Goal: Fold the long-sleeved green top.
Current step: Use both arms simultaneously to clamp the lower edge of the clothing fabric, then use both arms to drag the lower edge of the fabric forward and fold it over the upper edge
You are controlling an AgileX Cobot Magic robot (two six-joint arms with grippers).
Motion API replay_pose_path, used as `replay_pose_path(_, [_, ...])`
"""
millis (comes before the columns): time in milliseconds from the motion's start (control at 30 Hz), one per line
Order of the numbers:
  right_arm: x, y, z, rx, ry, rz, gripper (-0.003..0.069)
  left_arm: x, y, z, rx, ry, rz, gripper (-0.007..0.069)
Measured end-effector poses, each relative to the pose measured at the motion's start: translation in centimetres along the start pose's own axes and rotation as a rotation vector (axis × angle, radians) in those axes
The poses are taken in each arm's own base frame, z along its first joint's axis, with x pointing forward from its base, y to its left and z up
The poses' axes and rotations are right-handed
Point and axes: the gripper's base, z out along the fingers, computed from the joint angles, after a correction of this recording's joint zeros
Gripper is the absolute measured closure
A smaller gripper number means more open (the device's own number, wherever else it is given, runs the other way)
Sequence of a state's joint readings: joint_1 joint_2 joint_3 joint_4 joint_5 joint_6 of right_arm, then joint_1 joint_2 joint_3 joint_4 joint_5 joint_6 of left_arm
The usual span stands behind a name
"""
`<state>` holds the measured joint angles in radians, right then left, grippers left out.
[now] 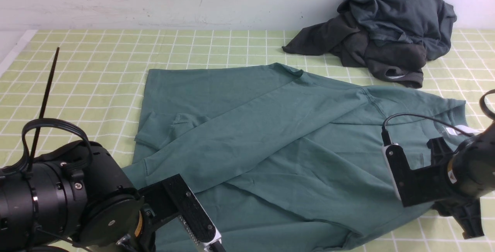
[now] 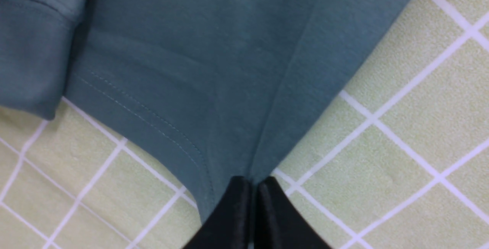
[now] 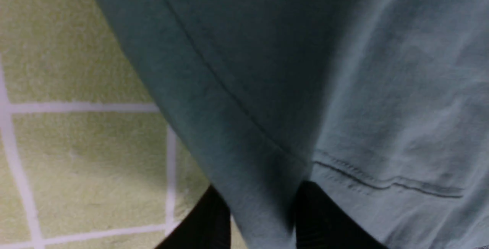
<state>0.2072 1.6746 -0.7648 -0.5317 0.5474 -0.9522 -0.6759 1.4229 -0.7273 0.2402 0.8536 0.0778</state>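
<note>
End effectors [image 2: 251, 183] [image 3: 263, 199]: two, the left pinching one green top [image 1: 270, 136], the right closing on it.

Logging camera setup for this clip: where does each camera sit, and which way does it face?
Front: between the arms, facing forward over the top toward the heap and wall; left arm and right arm show nearest.
Left wrist: on the left arm, looking down at the top's hem on the mat; the left tool pinches it.
Right wrist: on the right arm, close on a stitched fold; the right tool has it between its jaws.
Shared: all three see top and mat.
</note>
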Motion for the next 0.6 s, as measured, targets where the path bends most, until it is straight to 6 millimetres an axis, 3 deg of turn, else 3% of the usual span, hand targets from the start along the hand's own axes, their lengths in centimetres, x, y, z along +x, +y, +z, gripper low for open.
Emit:
replay_pose_path(167, [-0.1, -0.4, -0.7, -0.034, -0.020, 0.238, 0.0631, 0.0, 0.4, -1.1, -0.006, 0.029, -0.015, 0.0627])
replay_pose_path(333, [0.1, -2.8, -3.9, -0.044, -0.042, 0.488, 0.0661, -0.9, 3.3, -4.8, -0.047, -0.055, -0.148, 0.0624])
replay_pose_path(400, [0.1, -4.7, -5.3, -0.022, -0.070, 0.551, 0.0661, -1.9, 6.4, -6.8, -0.090, -0.156, -0.255, 0.0618])
replay_pose_path(533, [0.8, -9.5, -6.4, 0.082, -0.139, 0.649, 0.0661, -4.1, 13.5, -8.5, -0.183, -0.335, -0.440, 0.0614])
replay_pose_path(600, [1.1, -10.7, -6.1, 0.105, -0.159, 0.679, 0.0661, -5.0, 15.2, -8.5, -0.206, -0.373, -0.467, 0.0614])
